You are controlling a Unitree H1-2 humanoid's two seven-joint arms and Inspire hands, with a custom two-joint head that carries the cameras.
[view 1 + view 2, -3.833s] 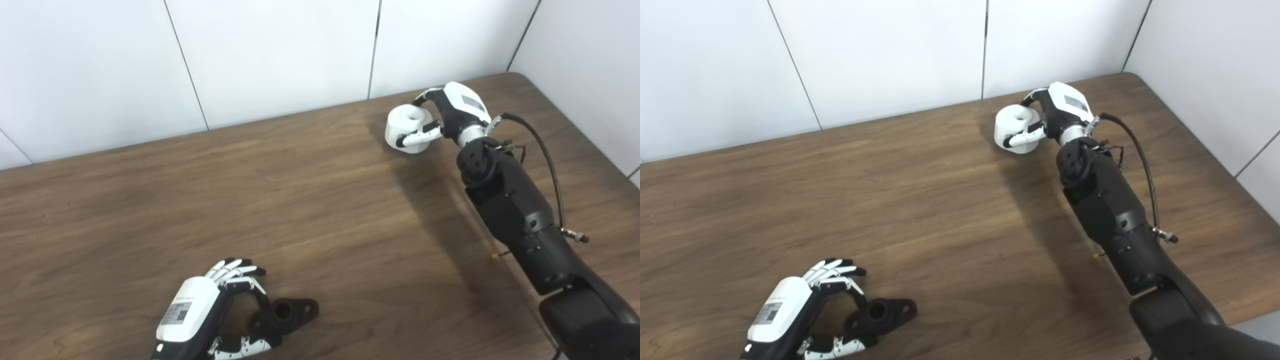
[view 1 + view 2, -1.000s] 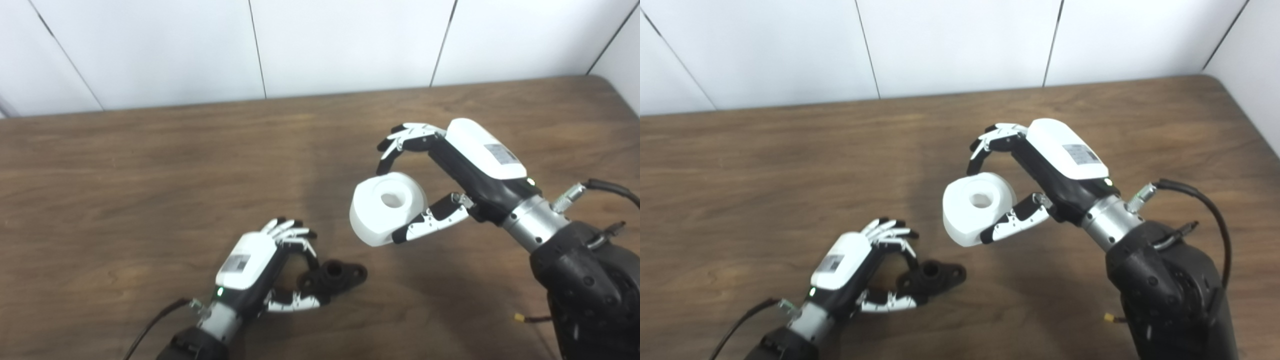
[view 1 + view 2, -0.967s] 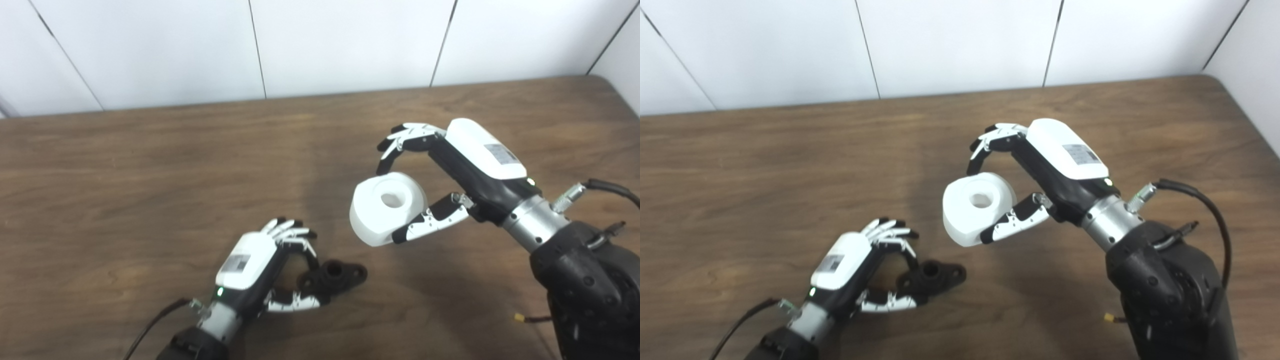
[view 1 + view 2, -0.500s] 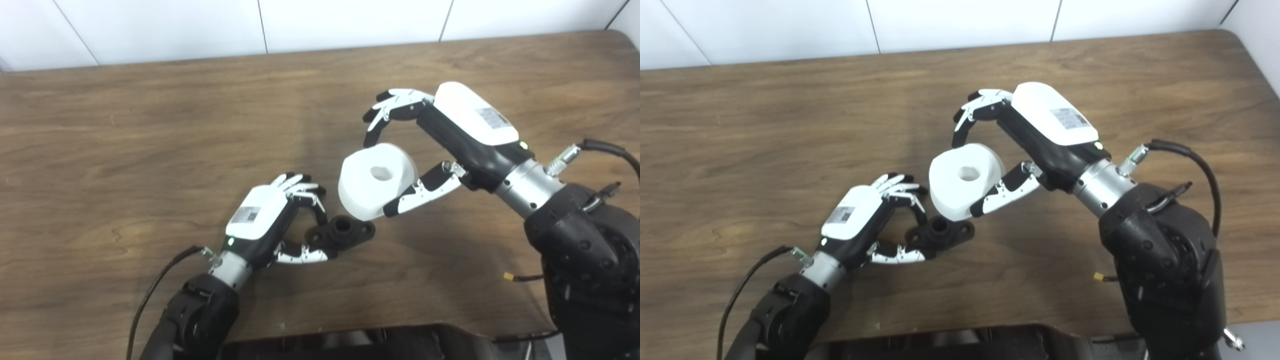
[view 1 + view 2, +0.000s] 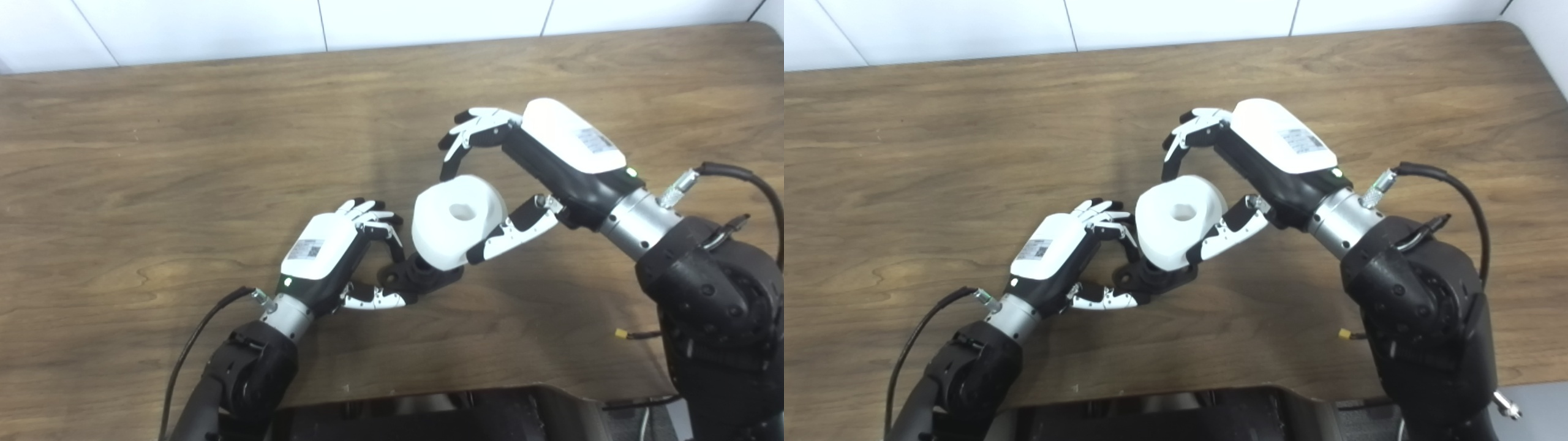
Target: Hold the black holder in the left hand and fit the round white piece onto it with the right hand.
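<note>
The black holder (image 5: 422, 278) rests low near the wooden table (image 5: 153, 153), pinched at its left end by my left hand (image 5: 334, 257), which is shut on it. My right hand (image 5: 539, 165) is shut on the round white piece (image 5: 456, 220), a thick ring with a centre hole, gripped between thumb and fingers. The white piece sits tilted right over the holder and covers most of its hub and right half; I cannot tell whether they touch. Both also show in the right eye view: holder (image 5: 1151, 277), white piece (image 5: 1179, 220).
The table's front edge (image 5: 429, 392) runs just below my forearms, with a dark base under it. A white panelled wall (image 5: 429, 15) stands behind the table's far edge. A black cable (image 5: 735, 174) loops from my right wrist.
My right hand has carried the white piece from the far right of the table down and left until it sits over the holder. The camera has tilted down. My left hand keeps its hold.
</note>
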